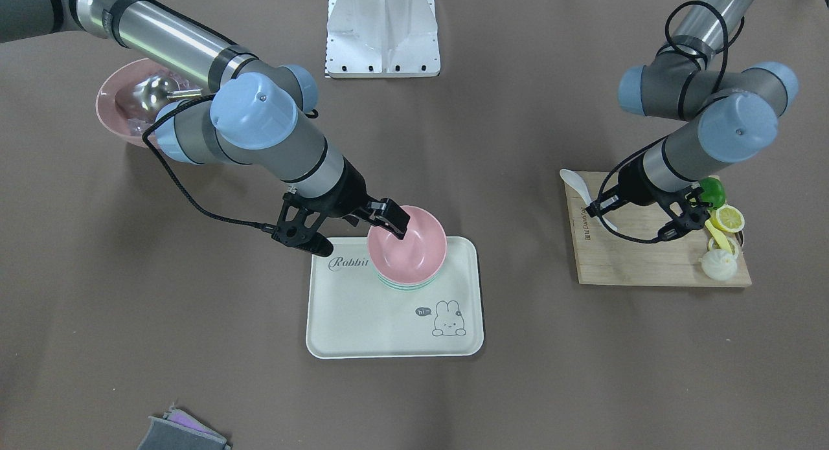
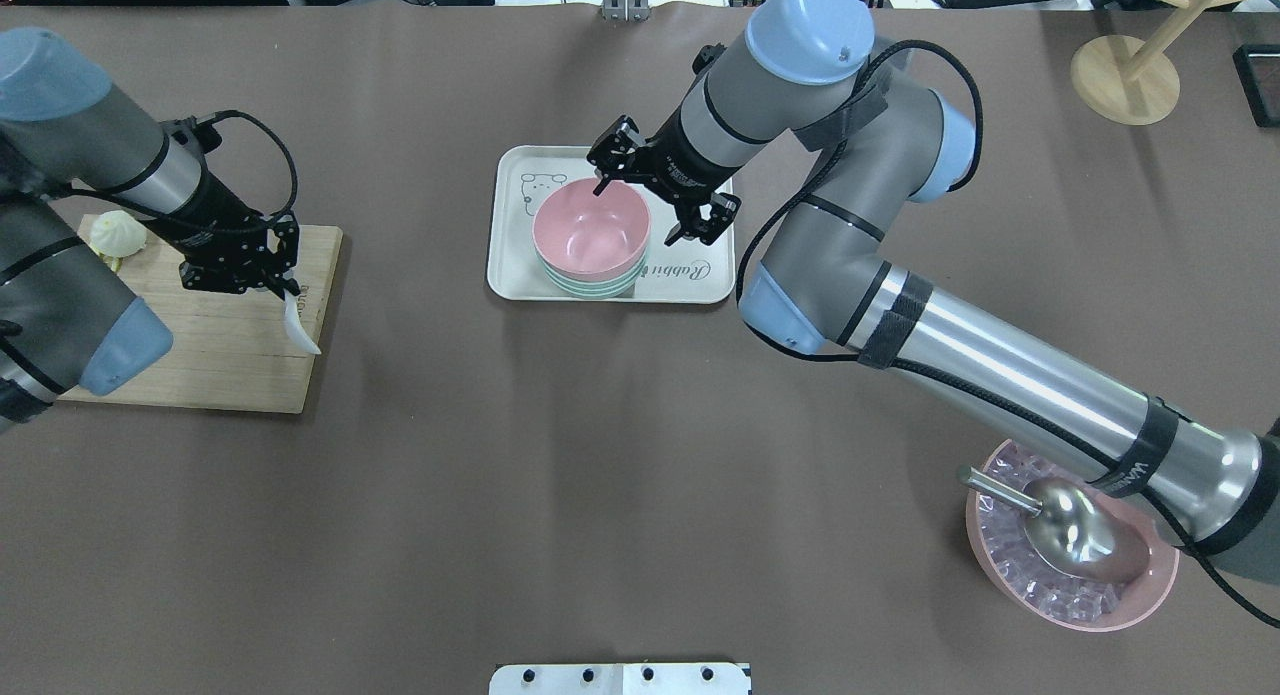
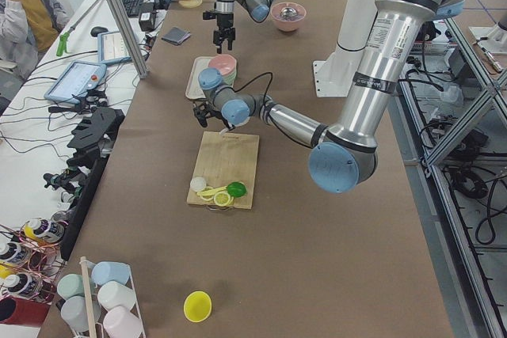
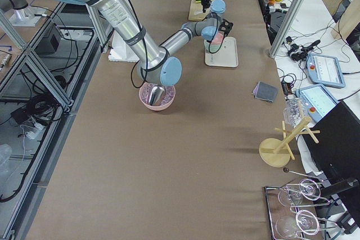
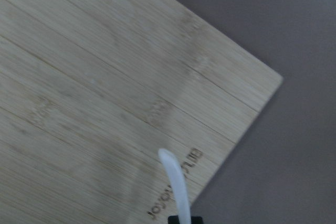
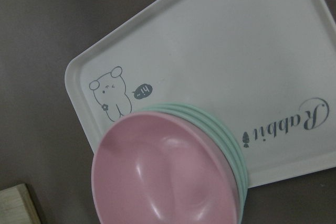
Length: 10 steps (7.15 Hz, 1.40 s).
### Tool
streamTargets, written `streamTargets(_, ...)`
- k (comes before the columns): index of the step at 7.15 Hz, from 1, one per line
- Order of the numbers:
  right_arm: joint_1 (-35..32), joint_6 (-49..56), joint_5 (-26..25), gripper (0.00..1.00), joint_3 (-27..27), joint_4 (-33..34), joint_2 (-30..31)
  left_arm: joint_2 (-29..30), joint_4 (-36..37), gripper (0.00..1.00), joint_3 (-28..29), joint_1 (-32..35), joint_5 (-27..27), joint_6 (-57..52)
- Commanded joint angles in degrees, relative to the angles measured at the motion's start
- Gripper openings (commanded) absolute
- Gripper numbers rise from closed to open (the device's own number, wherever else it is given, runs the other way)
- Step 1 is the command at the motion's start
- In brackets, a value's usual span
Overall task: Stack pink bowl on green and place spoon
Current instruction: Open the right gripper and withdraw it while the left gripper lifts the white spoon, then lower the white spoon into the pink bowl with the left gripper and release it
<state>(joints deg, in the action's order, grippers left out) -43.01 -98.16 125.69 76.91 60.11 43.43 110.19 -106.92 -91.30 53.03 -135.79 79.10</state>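
A pink bowl sits nested on a stack of green bowls on the white rabbit tray. My right gripper is at the pink bowl's rim and looks open. No fingertips show in the right wrist view, only the pink bowl, the green rims and the tray. My left gripper is shut on the handle of a white spoon. It holds the spoon over the corner of the wooden board. The spoon also shows in the left wrist view.
Toy food, a bun, a lemon slice and a green piece, lies at the board's far end. A second pink bowl with ice and a metal scoop stands by my right arm. A grey cloth lies near the table edge.
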Motion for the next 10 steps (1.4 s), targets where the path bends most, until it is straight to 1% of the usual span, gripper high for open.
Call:
streamTargets(1, -6.8, 4.9, 7.2, 1.00, 4.8, 0.5, 7.7, 6.3, 1.0, 0.00, 0.2, 0.1, -0.4, 0.0)
streamTargets(2, -11.3, 10.8, 10.9, 1.00, 7.4, 0.5, 13.4, 10.9, 1.0, 0.00, 2.4, 0.0, -0.3, 0.5)
streamTargets(4, -19.4, 21.8, 16.5, 1.00, 8.6, 0.6, 21.3, 20.0, 1.4, 0.00, 7.6, -1.1, 0.3, 4.2)
streamTargets(5, -22.4, 29.5, 18.0, 1.00, 8.9, 0.6, 25.0, 22.7, 1.4, 0.00, 8.8, -3.0, 3.7, 4.7)
streamTargets(6, -24.8, 38.0, 18.2, 1.00, 8.8, 0.7, 28.9, 24.4, 1.3, 0.00, 9.4, -4.9, 6.7, 4.7)
streamTargets(7, -27.1, 45.5, 18.2, 1.00, 8.8, 1.7, 31.7, 28.5, 1.4, 0.00, 12.3, -5.3, 7.5, 4.8)
streamTargets(8, -28.8, 51.2, 18.2, 1.00, 8.9, 4.0, 32.8, 31.4, 1.3, 0.00, 15.2, -6.2, 7.6, 4.7)
streamTargets(9, -29.8, 53.8, 18.2, 1.00, 8.9, 5.4, 33.1, 31.5, 0.4, 0.00, 15.4, -7.1, 10.3, 4.5)
streamTargets(10, -29.9, 54.3, 18.2, 1.00, 8.8, 5.5, 33.2, 31.3, -1.6, 0.00, 15.4, -7.6, 10.8, 4.4)
